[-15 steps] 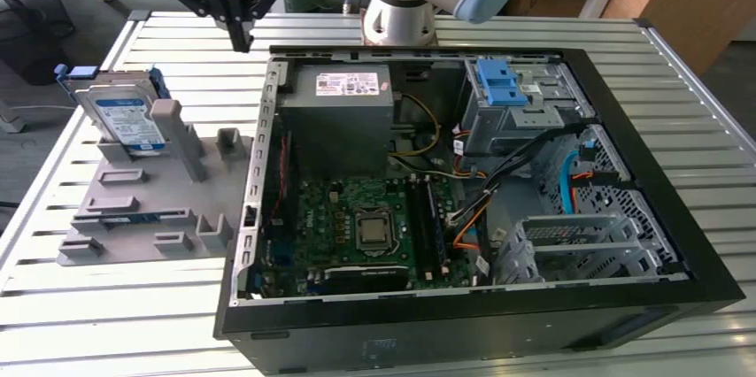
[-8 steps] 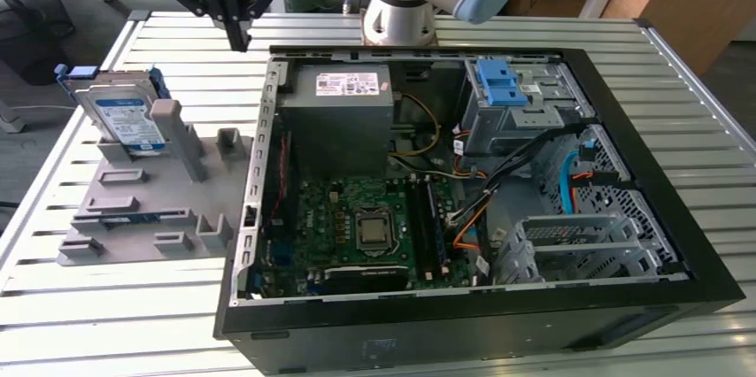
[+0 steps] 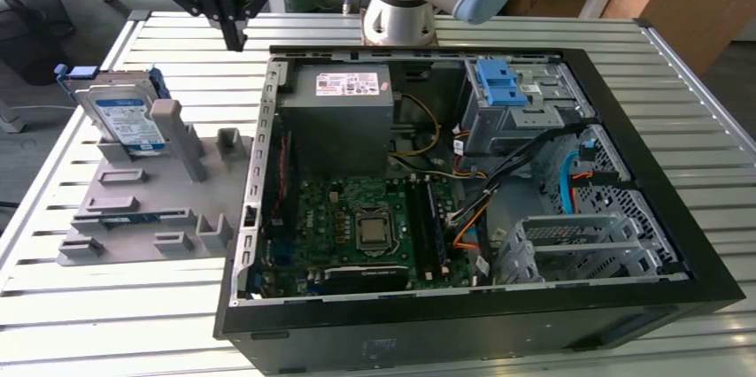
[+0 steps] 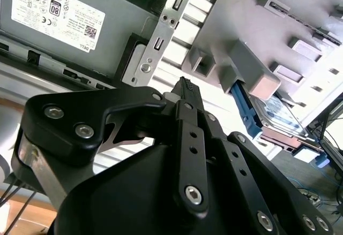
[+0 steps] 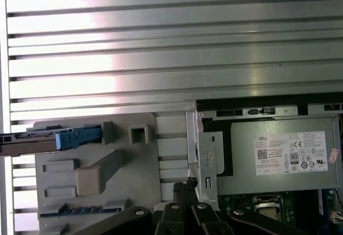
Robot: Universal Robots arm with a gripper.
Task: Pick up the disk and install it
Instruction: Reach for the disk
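The black two-fingered gripper (image 3: 235,43) hangs over the slatted silver metal table (image 3: 95,324), its fingers pressed together on nothing, just off the far corner of the case on the exterior view's left. The flat silver disk with a white and blue label in a blue plastic carrier (image 3: 124,116) is clear of the gripper. It stands on edge in a slot at the far end of the grey moulded plastic holder (image 3: 142,209), which lies on the table beside the case. The open black tower computer case (image 3: 473,324) lies on its side. It contains a grey power supply box with a white label (image 3: 343,116), a green motherboard (image 3: 343,226), a grey metal drive cage with a blue latch (image 3: 520,103), and loose coloured cables (image 3: 473,209). In both wrist views the closed fingertips sit near the case's edge.
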